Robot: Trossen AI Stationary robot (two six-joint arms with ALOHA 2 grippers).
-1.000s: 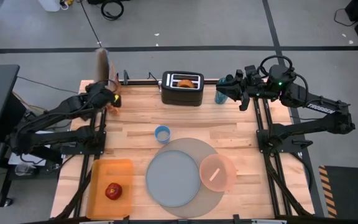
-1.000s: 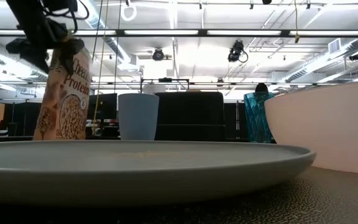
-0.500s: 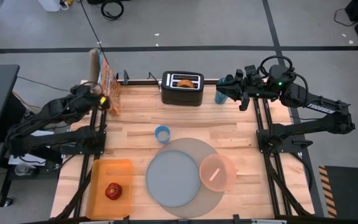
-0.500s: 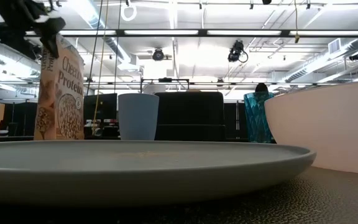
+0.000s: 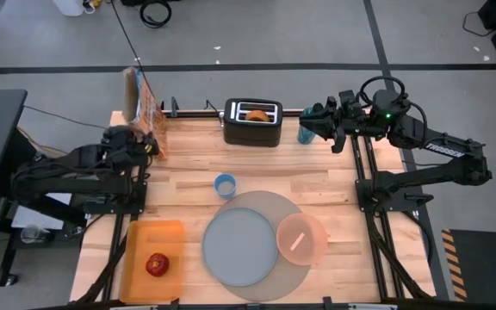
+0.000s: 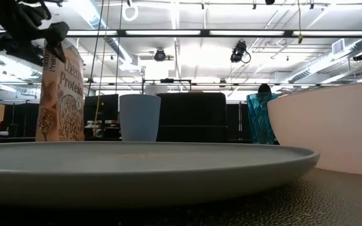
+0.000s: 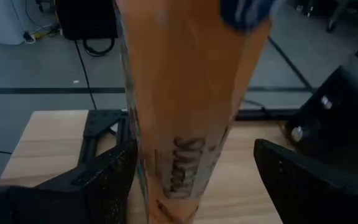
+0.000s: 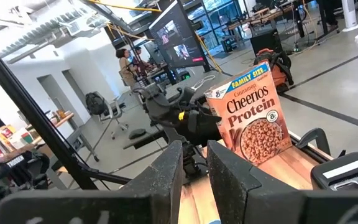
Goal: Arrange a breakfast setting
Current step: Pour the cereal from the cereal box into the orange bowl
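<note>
A Cheerios cereal box (image 5: 142, 103) stands upright on its base at the table's far left corner. It also shows in the low view (image 6: 61, 94) and the right wrist view (image 8: 253, 118). My left gripper (image 5: 147, 145) is open. Its fingers stand on either side of the box (image 7: 185, 93), with a gap showing on one side. My right gripper (image 5: 319, 129) is high above the table, its fingers nearly closed. The grey plate (image 5: 239, 245) and the pink bowl (image 5: 301, 238) lie on the grey mat (image 5: 269, 205). The apple (image 5: 157, 264) lies on the orange tray (image 5: 153, 234). The bagel half (image 5: 254, 113) sticks up from the toaster (image 5: 252, 129). My right gripper is clear of the teal tumbler by the far edge, coming level from the table's right side. Most of the tumbler (image 8: 213, 221) shows from above, and the gripper hides the rest. The tumbler (image 6: 261, 119) stands upright on the table.
A small blue cup (image 5: 225, 184) stands mid-table, just beyond the mat. A pale stick-like thing (image 5: 294, 242) lies in the bowl. Bare wood lies between the cup and the far edge. People and desks show in the room beyond the table.
The cereal box was tilted in my left gripper a second ago and now stands upright at the far left corner. My left gripper has drawn back from it toward the table's near edge. My right arm has kept still.
</note>
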